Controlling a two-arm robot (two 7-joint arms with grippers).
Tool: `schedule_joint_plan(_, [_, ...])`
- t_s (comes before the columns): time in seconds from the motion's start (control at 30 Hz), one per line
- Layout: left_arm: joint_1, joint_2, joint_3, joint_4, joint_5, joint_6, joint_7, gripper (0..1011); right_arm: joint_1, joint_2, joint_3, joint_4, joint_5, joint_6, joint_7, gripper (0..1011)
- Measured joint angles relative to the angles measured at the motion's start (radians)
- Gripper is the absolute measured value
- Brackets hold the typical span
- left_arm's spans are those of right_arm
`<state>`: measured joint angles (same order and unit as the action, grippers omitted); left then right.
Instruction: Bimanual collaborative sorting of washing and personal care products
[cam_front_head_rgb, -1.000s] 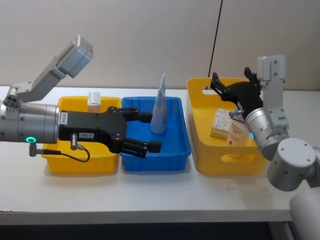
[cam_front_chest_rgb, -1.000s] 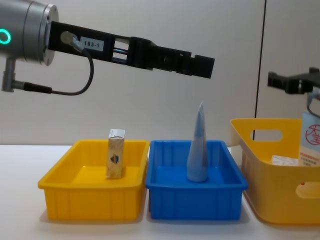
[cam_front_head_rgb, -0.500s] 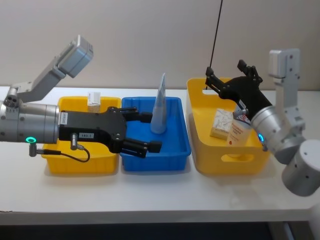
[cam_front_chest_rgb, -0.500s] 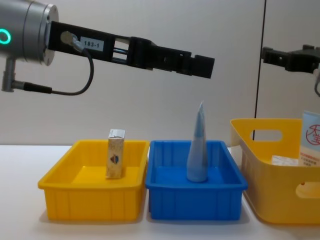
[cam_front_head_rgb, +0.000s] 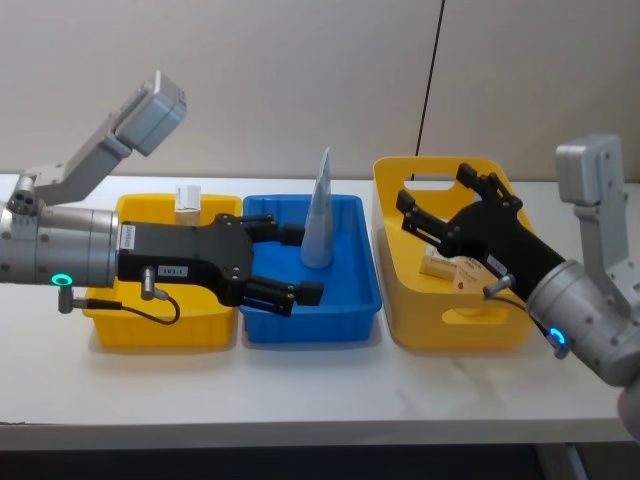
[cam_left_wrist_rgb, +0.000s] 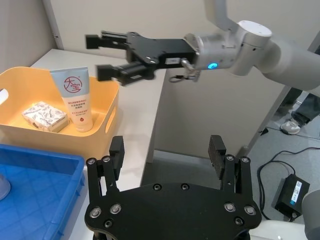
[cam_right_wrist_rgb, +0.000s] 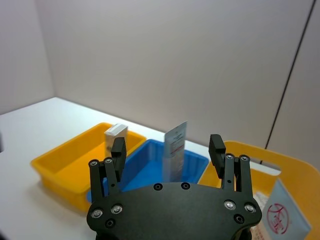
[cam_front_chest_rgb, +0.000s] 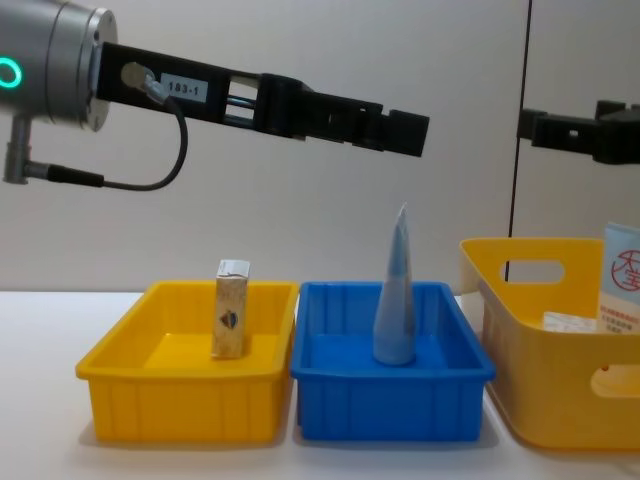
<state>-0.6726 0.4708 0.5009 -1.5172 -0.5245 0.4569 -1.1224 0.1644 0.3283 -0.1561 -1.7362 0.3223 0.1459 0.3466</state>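
A cream carton (cam_front_head_rgb: 187, 200) (cam_front_chest_rgb: 231, 322) stands upright in the small yellow bin (cam_front_head_rgb: 160, 328). A pale blue tapered pouch (cam_front_head_rgb: 320, 215) (cam_front_chest_rgb: 396, 300) stands in the blue bin (cam_front_head_rgb: 312, 326). In the large yellow bin (cam_front_head_rgb: 455, 330) lie a white leaf-print carton (cam_left_wrist_rgb: 44, 115) and a white pack with a red circle logo (cam_left_wrist_rgb: 75, 97) (cam_front_chest_rgb: 622, 280). My left gripper (cam_front_head_rgb: 298, 263) (cam_left_wrist_rgb: 166, 149) hovers open high over the blue bin, holding nothing. My right gripper (cam_front_head_rgb: 433, 185) (cam_right_wrist_rgb: 167, 147) hangs open above the large yellow bin, pointing toward the pouch.
The three bins stand side by side on a white table (cam_front_head_rgb: 300, 390), with bare table in front up to its near edge. A wall runs close behind the bins. A dark wall seam runs down behind the large bin.
My right gripper has risen from the back of the large yellow bin and swung forward and left over it. The left arm and all products have stayed put.
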Motion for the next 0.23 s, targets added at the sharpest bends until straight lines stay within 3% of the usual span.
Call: schedule_joint_plan(0.23, [0.0,0.0,0.0,0.0,0.0,0.0,0.0,1002,-0.057,0.038,0.001,-0.071,0.021,0.026,0.035,1000])
